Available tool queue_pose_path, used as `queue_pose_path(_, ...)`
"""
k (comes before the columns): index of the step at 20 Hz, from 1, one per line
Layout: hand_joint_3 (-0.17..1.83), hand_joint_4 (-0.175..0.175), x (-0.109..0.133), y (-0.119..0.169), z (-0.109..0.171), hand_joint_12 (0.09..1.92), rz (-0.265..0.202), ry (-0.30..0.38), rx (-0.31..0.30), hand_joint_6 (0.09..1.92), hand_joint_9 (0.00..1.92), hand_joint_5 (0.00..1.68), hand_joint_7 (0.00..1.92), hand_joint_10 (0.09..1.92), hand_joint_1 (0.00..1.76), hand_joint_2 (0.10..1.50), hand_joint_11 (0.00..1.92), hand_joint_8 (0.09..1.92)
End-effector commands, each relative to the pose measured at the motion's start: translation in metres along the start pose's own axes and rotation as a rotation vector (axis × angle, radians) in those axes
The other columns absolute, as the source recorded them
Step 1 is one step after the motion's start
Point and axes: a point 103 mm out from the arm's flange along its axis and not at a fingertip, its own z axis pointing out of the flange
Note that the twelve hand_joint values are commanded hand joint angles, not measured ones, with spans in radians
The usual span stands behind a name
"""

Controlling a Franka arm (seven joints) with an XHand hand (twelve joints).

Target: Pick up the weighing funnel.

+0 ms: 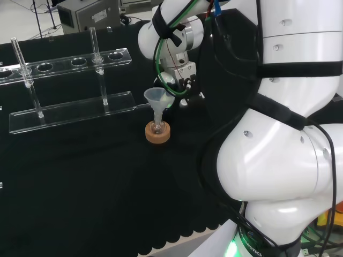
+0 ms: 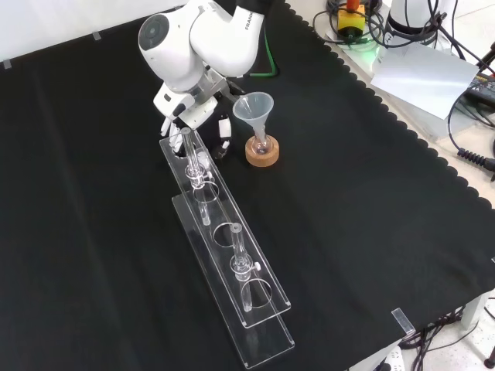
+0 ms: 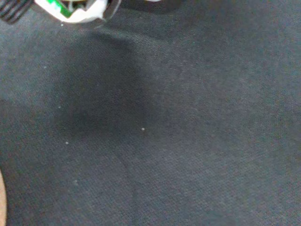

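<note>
Cloth (image 2: 371, 232) black, scalloped edge, cables (image 2: 371, 23) beyond. Nearest us (front view) a clear tube rack (image 2: 267, 305) with upright tubes (image 2: 241, 255); behind it the funnel (image 2: 255, 108), stem in a flask (image 2: 262, 144) on a cork ring (image 2: 262, 154). Farther, the hand (image 2: 223, 143) sits low by the rack's end; we cannot tell its grasp. Wrist view: bare weave.

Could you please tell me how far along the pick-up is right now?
Done: the hand is down low beside the funnel, at the rack's end. In hand: the approach; the wrist view looks on bare cloth close up. Whether anything is gripped I cannot tell. Left: a lift clear of the cloth.
</note>
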Motion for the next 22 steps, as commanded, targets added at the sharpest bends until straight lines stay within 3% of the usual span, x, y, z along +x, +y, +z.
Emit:
queue_pose_path(1, 0.63, -0.047, 0.0033, 0.003, 0.0029, 1.28, -0.006, -0.001, -0.001, 0.79, 0.82, 0.61, 0.61, 0.56, 0.87, 0.6, 0.52, 0.71)
queue_pose_path(9, 0.63, -0.033, 0.0053, 0.0069, 0.006, 1.28, -0.005, -0.012, 0.006, 0.83, 0.83, 0.69, 0.61, 0.56, 0.89, 0.6, 0.52, 0.72)
queue_pose_path(15, 0.63, -0.006, 0.0076, 0.0093, 0.0063, 1.27, 0.002, -0.024, 0.007, 0.9, 0.84, 0.84, 0.61, 0.56, 0.91, 0.6, 0.53, 0.72)
queue_pose_path(16, 0.64, 0.008, 0.0082, 0.0095, 0.0062, 1.27, 0.006, -0.031, 0.004, 0.91, 0.84, 0.89, 0.61, 0.56, 0.91, 0.61, 0.53, 0.72)
queue_pose_path(18, 0.57, 0.119, 0.0088, 0.0097, 0.0055, 1.27, 0.013, -0.043, 0.002, 0.9, 0.85, 1.04, 0.62, 0.56, 1.01, 0.72, 0.54, 0.72)
queue_pose_path(19, 0.55, 0.147, 0.0089, 0.0097, 0.0049, 1.27, 0.018, -0.05, 0.002, 0.89, 0.86, 1.08, 0.63, 0.56, 1.04, 0.75, 0.55, 0.72)
queue_pose_path(22, 0.61, 0.173, 0.0087, 0.0094, 0.0039, 1.25, 0.034, -0.074, 0.008, 0.88, 0.89, 1.14, 0.67, 0.54, 1.08, 0.73, 0.58, 0.71)
